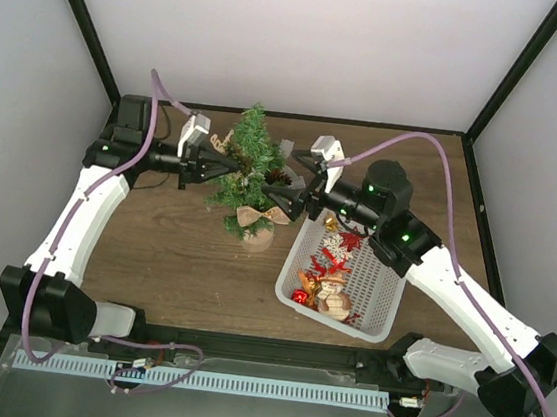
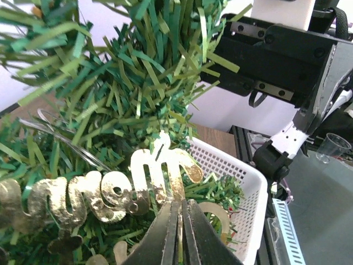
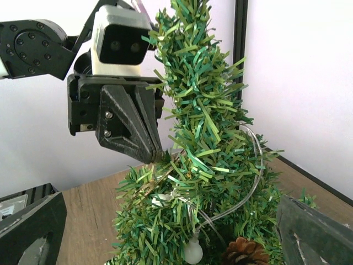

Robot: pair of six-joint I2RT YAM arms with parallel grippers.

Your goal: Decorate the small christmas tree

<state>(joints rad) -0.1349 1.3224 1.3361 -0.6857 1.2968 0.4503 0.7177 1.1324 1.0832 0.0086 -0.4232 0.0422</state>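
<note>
Now tree [image 3: 204, 127] stands between wide-open right gripper [image 1: 282, 201] jaws; left gripper [image 2: 180, 226] closed, seemingly against it.

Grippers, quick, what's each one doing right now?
Left gripper: closed on the gold ornament in the tree.
Right gripper: open, holding nothing, fingers either side of the tree.

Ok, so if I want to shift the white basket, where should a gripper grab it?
Pinch the basket by its right long wall at the rim, coming straight down with one finger inside and one outside. The wall is thin and upright, so it should fit between the fingers, and the ornaments lie toward the left side, leaving bare mesh by that wall.
</note>
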